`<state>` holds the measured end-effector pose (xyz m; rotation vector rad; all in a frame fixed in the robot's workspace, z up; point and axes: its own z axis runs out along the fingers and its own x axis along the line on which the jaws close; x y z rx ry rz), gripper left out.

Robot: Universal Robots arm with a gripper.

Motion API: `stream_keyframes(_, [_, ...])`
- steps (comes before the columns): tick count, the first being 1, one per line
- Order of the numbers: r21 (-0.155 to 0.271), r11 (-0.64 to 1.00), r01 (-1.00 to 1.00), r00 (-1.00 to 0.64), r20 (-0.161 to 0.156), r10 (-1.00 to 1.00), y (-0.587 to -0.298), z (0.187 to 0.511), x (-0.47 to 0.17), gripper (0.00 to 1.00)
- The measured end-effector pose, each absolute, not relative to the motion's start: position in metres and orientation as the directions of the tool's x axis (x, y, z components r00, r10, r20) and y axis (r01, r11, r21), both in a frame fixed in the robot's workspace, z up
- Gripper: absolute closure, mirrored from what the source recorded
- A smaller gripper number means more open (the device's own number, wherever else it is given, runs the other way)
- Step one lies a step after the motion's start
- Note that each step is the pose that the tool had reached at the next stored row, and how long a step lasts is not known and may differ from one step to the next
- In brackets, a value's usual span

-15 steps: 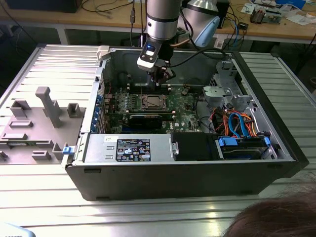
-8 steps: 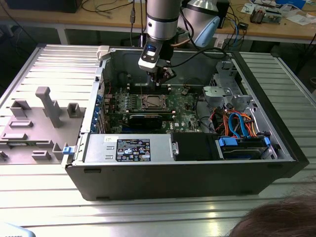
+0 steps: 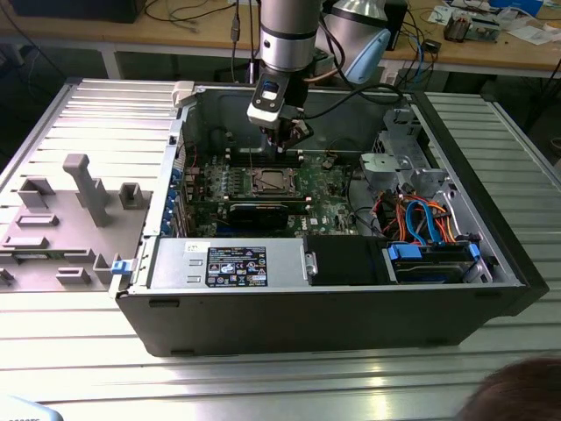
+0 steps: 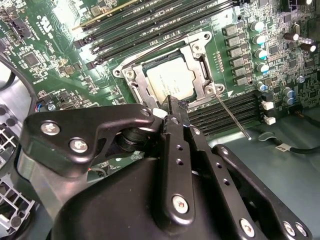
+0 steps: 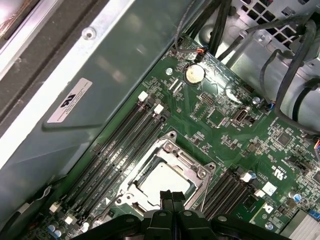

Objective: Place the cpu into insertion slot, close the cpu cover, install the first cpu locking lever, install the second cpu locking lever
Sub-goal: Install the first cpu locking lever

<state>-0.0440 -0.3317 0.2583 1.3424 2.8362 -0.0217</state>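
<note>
The open computer case (image 3: pixel 263 307) lies on the counter (image 3: pixel 88 368) at the centre of the exterior view, and its walls are well apart from the work. On the green circuit board (image 5: pixel 225 130), the cpu cover (image 4: pixel 136 85) is down over the cpu (image 4: pixel 170 80), which sits in the insertion slot (image 5: pixel 209 169). One locking lever (image 4: pixel 232 117) stands free; the other seems partly raised. The gripper (image 4: pixel 172 105) hovers at the cover's edge, jaws together and empty. Memory slots (image 4: pixel 150 25) are close on both sides.

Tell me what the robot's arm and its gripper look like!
The arm is a round, shiny silver-grey tube with a dark ring, and a light blue cap sits on a joint beside it. A black cable runs alongside. The gripper is black, built from flat jointed bars with rounded ends, dotted with small silver screws.
</note>
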Motion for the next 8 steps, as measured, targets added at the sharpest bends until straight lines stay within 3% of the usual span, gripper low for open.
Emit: stream_keyframes(8, [-0.011,0.666,0.746,-0.666,-0.009,0.746,-0.3317,0.2583,-0.044,0.89])
